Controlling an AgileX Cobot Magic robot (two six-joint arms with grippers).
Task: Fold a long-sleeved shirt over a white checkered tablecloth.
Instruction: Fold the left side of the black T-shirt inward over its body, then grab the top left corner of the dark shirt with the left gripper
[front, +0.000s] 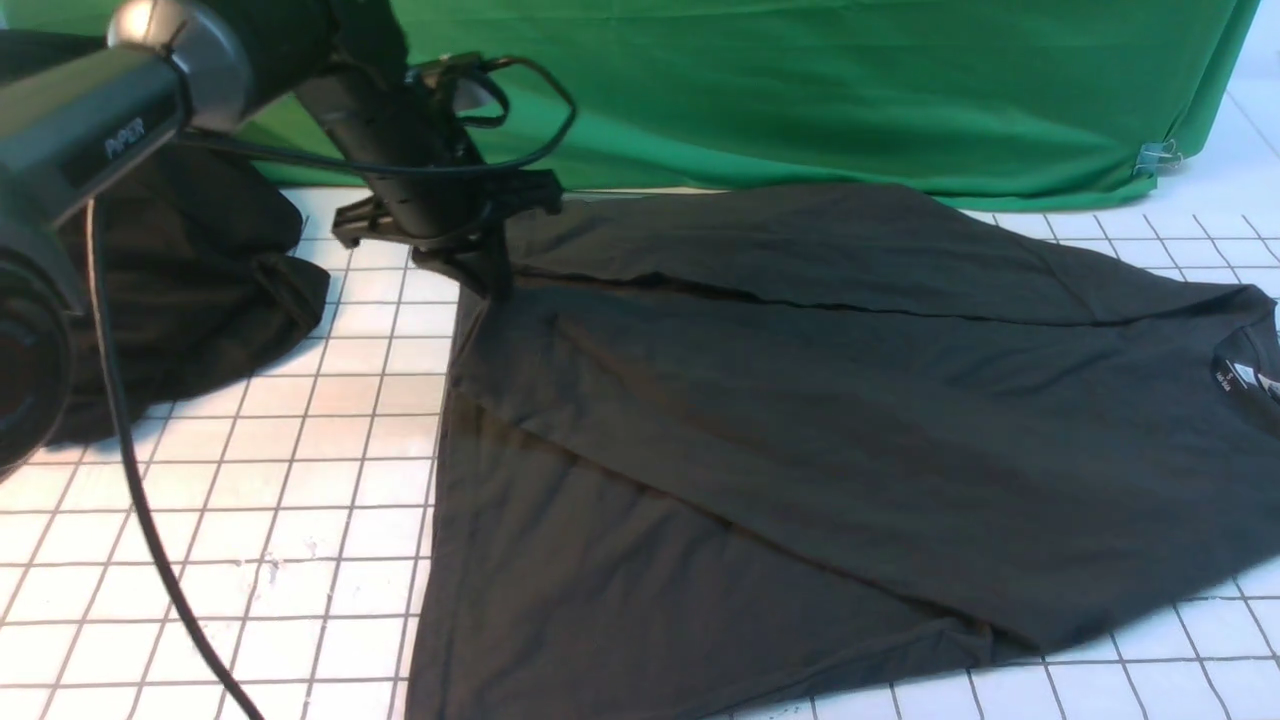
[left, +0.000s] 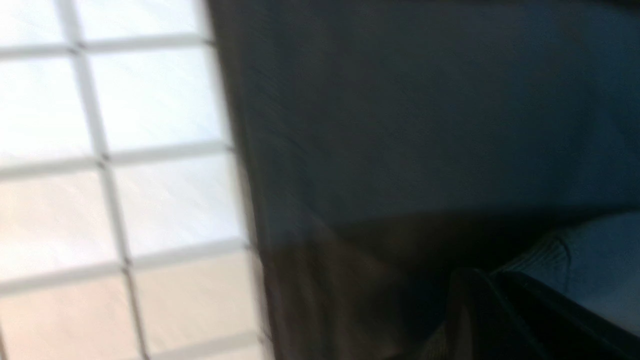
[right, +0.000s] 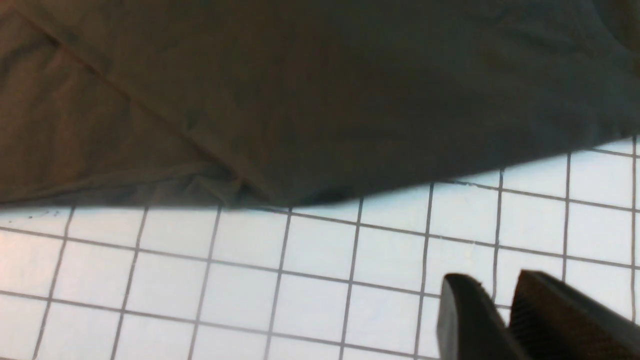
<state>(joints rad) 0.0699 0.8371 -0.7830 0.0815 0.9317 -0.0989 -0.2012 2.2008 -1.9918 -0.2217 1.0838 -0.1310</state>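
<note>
Long-sleeved shirt (front: 800, 400), dark charcoal, lies spread across the middle and right of the white checkered tablecloth (front: 300, 500). Its sides are folded inward and its neck label (front: 1240, 375) sits at the far right. At far left is a separate black cloth heap (front: 200, 280), apart from the shirt. Just right of that heap, the left gripper (front: 480, 265) is closed on the end of a folded-in sleeve, and the fabric tents up to it. The right gripper (right: 492, 290), seen only from its own wrist camera, hangs over bare tablecloth just beside the shirt's edge, jaws a little apart and empty. Likely risks: with only the sleeve end pinched, a pull could drag the whole shirt or skew the fold. The thin jersey could slip free, or the folded-in sides could fall open.
</note>
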